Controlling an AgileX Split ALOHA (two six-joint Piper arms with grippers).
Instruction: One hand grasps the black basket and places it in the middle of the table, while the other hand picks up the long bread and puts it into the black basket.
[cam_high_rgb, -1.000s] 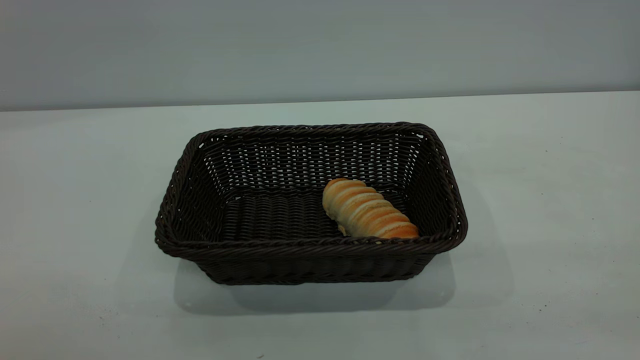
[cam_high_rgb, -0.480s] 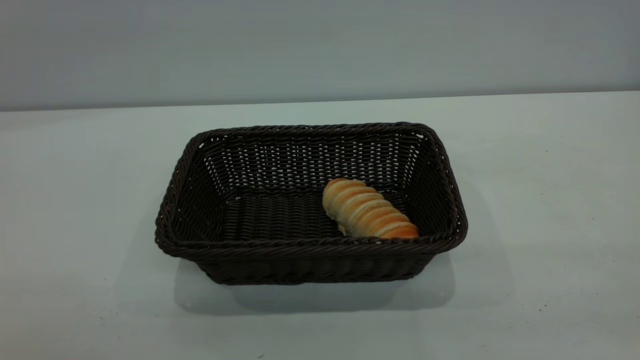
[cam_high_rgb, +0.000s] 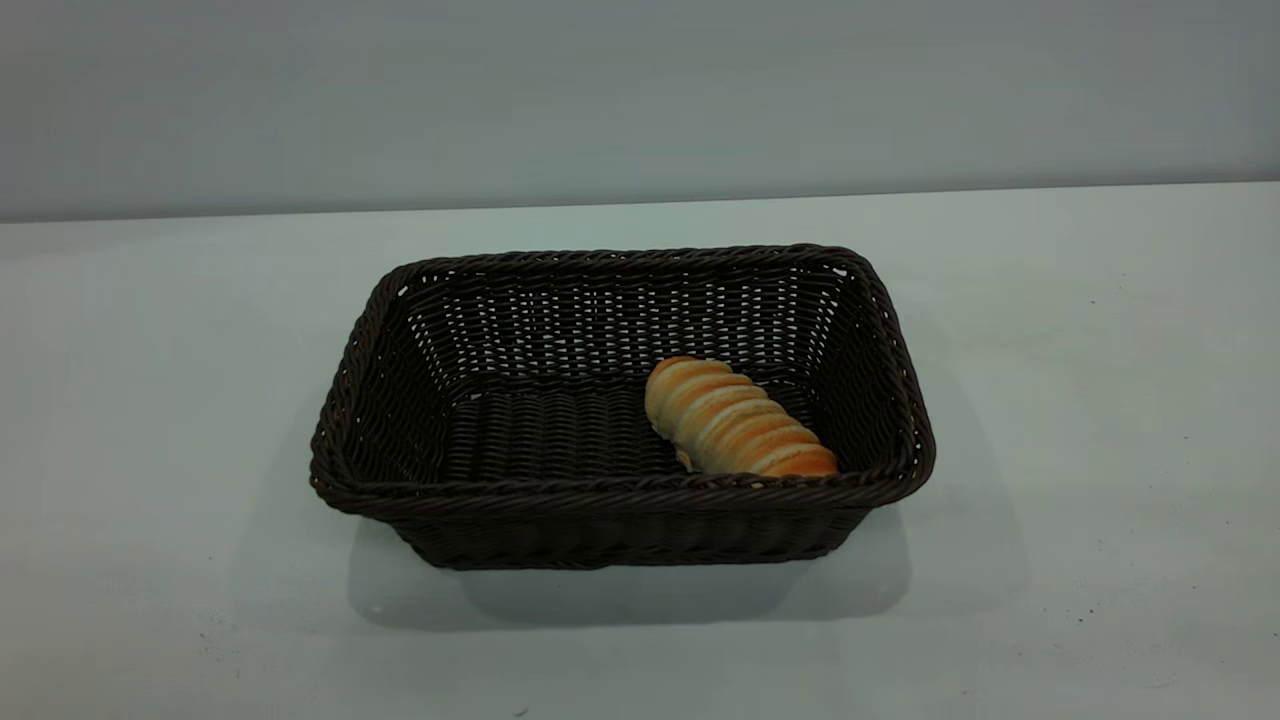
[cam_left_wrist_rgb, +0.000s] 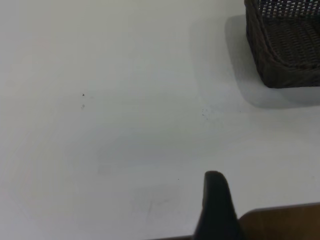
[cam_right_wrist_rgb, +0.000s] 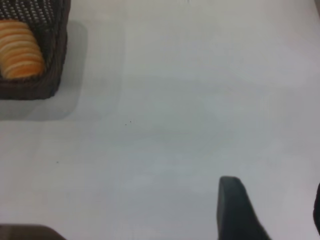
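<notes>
The black basket (cam_high_rgb: 620, 490) stands on the middle of the white table (cam_high_rgb: 1080, 420). The long bread (cam_high_rgb: 735, 420) lies inside it at the right end, angled across the woven floor. Neither gripper shows in the exterior view. In the left wrist view, part of my left gripper (cam_left_wrist_rgb: 216, 202) hovers over bare table, far from the basket's corner (cam_left_wrist_rgb: 285, 55). In the right wrist view, my right gripper (cam_right_wrist_rgb: 274, 195) is open over bare table with nothing between its fingers. The basket (cam_right_wrist_rgb: 47, 75) and the bread (cam_right_wrist_rgb: 20, 50) lie well away from it.
Bare tabletop surrounds the basket on all sides, marked only by tiny dark specks (cam_left_wrist_rgb: 83, 95). A grey wall (cam_high_rgb: 640, 100) runs behind the table. A brown strip (cam_left_wrist_rgb: 280, 222) shows beyond the table's edge beside my left gripper.
</notes>
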